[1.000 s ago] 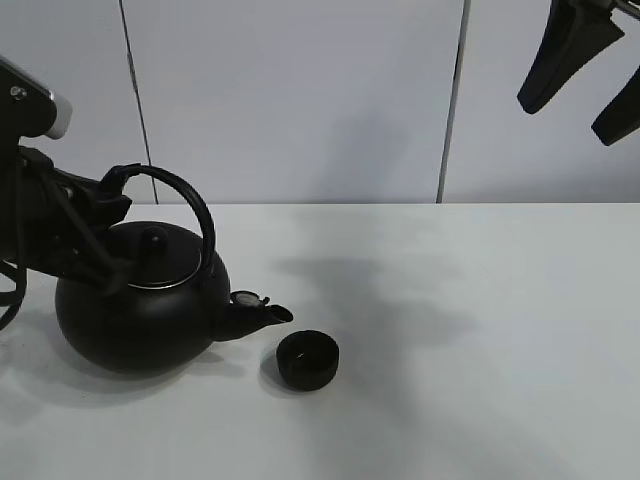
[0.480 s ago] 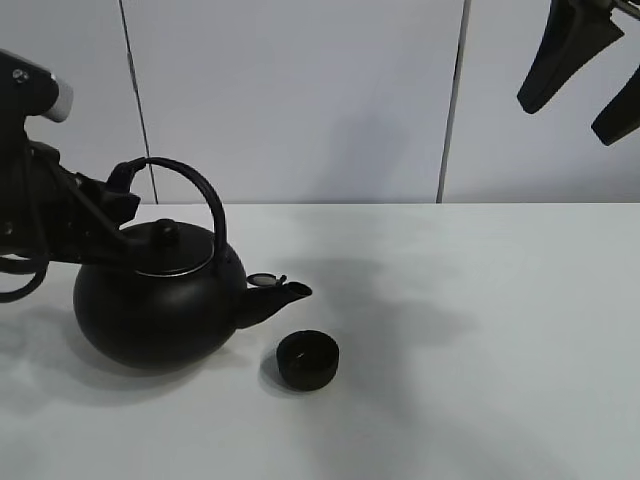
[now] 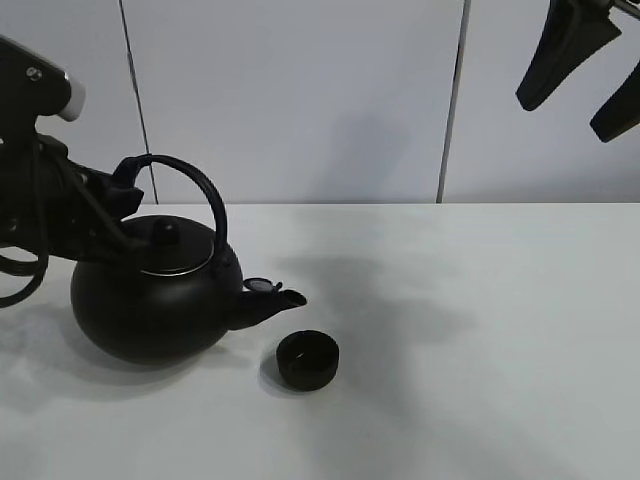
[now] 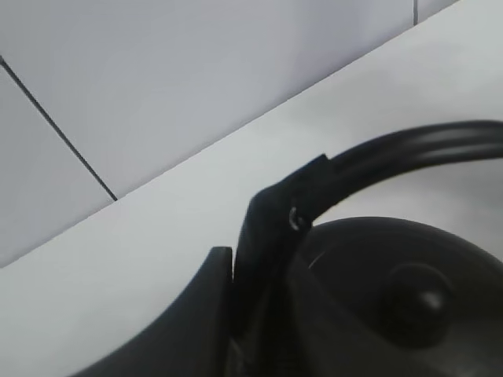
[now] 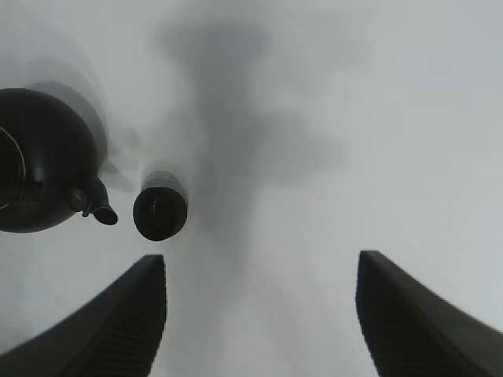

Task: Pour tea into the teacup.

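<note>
Worktop (image 3: 480,300) carries both things in its left half. Biggest is the kettle (image 3: 150,310), round and black, hanging near the left edge and seemingly just clear of the surface, tipped slightly forward. The left claw (image 3: 118,198) pinches the rear end of its arched handle (image 3: 200,190). The right claw (image 3: 590,78) hangs about half open, high over the far right corner, holding nothing. The teacup (image 3: 307,359) sits toward the front edge, just right of the kettle and apart from it. The spout (image 3: 285,298) ends short of the teacup's mouth, so pouring well likely means a short carry right and forward, then a slow tilt, with the stream centred in so small a target.
</note>
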`<state>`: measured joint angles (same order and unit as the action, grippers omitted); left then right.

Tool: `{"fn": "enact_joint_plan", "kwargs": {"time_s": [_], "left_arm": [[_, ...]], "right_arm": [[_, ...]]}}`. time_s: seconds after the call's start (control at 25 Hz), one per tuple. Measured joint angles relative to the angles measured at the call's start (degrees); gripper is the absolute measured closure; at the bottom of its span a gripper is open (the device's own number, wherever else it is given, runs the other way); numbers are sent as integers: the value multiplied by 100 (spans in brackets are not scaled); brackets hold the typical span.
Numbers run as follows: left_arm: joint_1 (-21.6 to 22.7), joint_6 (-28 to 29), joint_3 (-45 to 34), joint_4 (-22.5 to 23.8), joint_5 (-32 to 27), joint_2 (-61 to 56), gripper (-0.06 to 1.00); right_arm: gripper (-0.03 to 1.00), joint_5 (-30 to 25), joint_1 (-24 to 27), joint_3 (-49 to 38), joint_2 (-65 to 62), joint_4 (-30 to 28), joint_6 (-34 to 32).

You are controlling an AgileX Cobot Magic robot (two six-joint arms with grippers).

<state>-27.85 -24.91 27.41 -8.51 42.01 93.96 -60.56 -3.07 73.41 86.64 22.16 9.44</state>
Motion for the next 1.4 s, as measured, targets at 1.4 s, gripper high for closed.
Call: {"fn": "enact_joint_plan", "kwargs": {"time_s": [1.4], "left_arm": [[0, -894, 0, 0, 0, 0, 83]], "right_arm": [[49, 35, 0, -5, 0, 0, 0]]}}
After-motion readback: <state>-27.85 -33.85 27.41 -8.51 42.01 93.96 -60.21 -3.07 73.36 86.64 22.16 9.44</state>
